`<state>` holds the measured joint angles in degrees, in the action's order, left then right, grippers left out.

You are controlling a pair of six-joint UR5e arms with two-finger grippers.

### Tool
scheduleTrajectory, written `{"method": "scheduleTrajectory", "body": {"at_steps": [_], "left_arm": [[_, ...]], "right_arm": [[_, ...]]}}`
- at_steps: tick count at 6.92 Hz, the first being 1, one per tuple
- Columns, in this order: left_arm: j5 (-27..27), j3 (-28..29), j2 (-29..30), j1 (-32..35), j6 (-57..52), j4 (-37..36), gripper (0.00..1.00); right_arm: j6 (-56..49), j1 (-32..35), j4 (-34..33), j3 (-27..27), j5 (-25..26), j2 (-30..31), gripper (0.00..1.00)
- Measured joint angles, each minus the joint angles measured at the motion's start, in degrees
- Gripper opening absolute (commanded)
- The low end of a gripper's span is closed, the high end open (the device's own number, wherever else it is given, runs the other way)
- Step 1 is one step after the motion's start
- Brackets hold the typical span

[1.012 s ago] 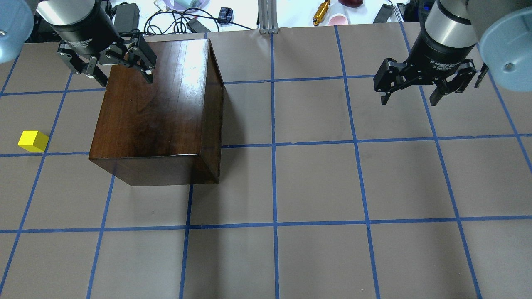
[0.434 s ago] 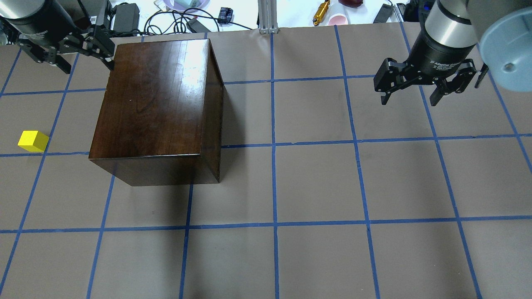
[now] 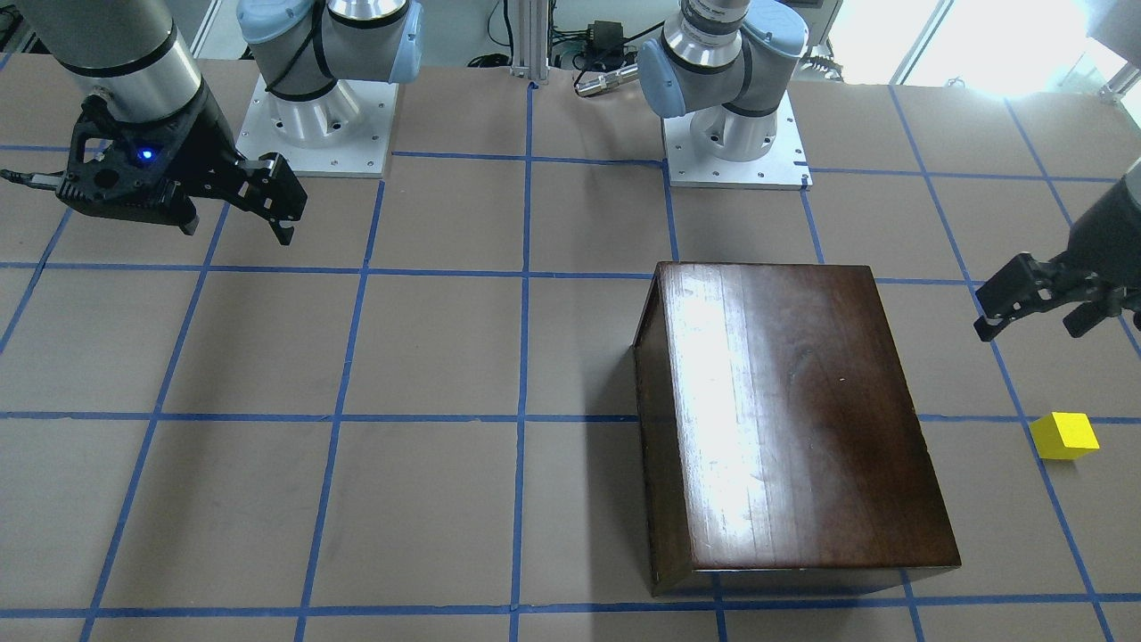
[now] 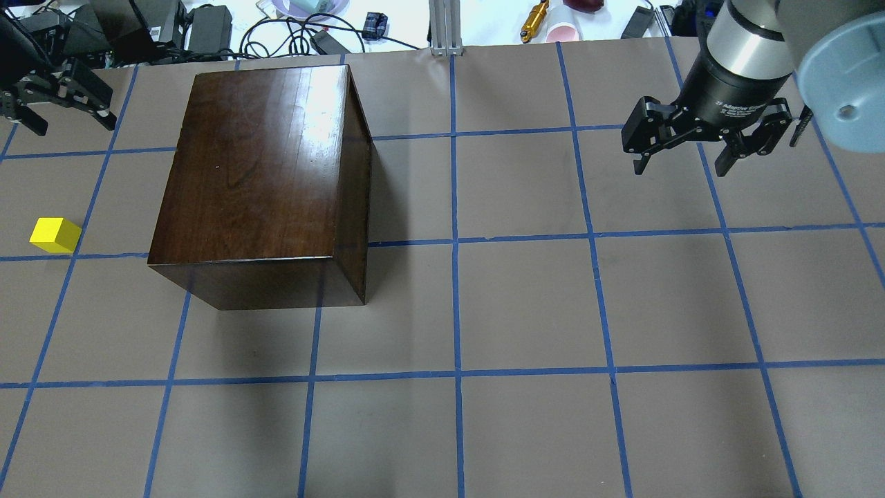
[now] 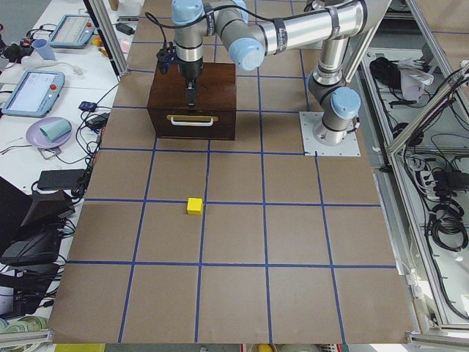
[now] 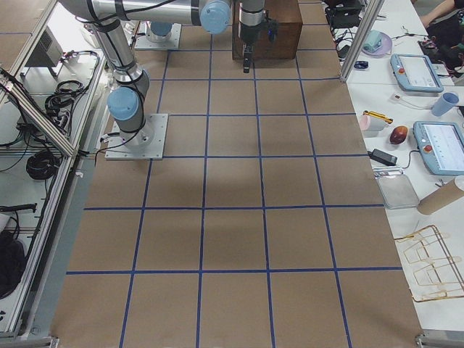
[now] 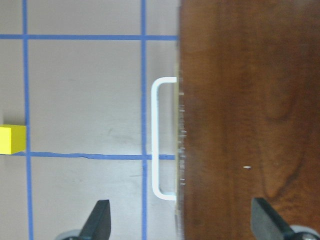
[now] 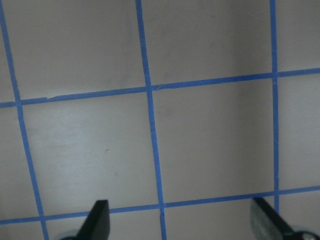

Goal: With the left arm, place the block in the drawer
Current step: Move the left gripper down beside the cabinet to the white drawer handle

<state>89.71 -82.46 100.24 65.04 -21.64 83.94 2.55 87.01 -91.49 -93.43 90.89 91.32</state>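
block [image 4: 55, 235]: on the table paper [image 4: 525, 311], far left, just beside a blue tape line [image 4: 110, 256]. Left of the wooden box [image 4: 256, 166] and well apart from it. Nothing touches it. Left wrist view clips it at the frame's left edge, only parts of two faces showing.
drawer [image 5: 192, 125]: shut, flush with the box. Dark front panel shows only in the exterior left view. Overhead and front-facing views hide it, since it faces left, away from both. Left wrist view gets it edge-on, just the pale U-shaped handle [image 7: 157, 137] sticking out. Tray inside not visible.
wooden box: strong glare across the glossy top. In the exterior right view it's far off, cut by the top edge and partly behind the right arm's wrist.
left gripper [image 4: 69, 123]: jaws spread wide, empty. It hangs high over the box's drawer-side edge. One fingertip [image 7: 97, 222] is over the paper, the other over the box top, the handle below between them. Overhead view clips it at the left edge, front-facing view at the right edge.
left arm [image 5: 293, 29]: mostly out of frame overhead; the exterior left view shows it reaching across to the box.
right gripper [image 4: 681, 164]: jaws apart, holding nothing, above bare paper on the right, well apart from the box.
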Motion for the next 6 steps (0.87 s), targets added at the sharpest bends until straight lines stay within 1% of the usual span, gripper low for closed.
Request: {"method": "scheduleTrajectory", "body": {"at_steps": [2, 4, 6], "left_arm": [[-1.44, -0.23, 2.46, -4.06, -4.08, -0.01, 1.0], [-6.83, 0.22, 6.26, -7.69, -9.26, -0.12, 1.0], [-10.5, 0.08, 9.02, -8.55, -12.84, 0.07, 1.0]], "right_arm": [[0.0, 0.0, 0.0, 0.0, -0.01, 0.0, 1.0], [0.0, 0.0, 0.0, 0.0, -0.01, 0.0, 1.0], [0.0, 0.0, 0.0, 0.0, -0.01, 0.0, 1.0]]}}
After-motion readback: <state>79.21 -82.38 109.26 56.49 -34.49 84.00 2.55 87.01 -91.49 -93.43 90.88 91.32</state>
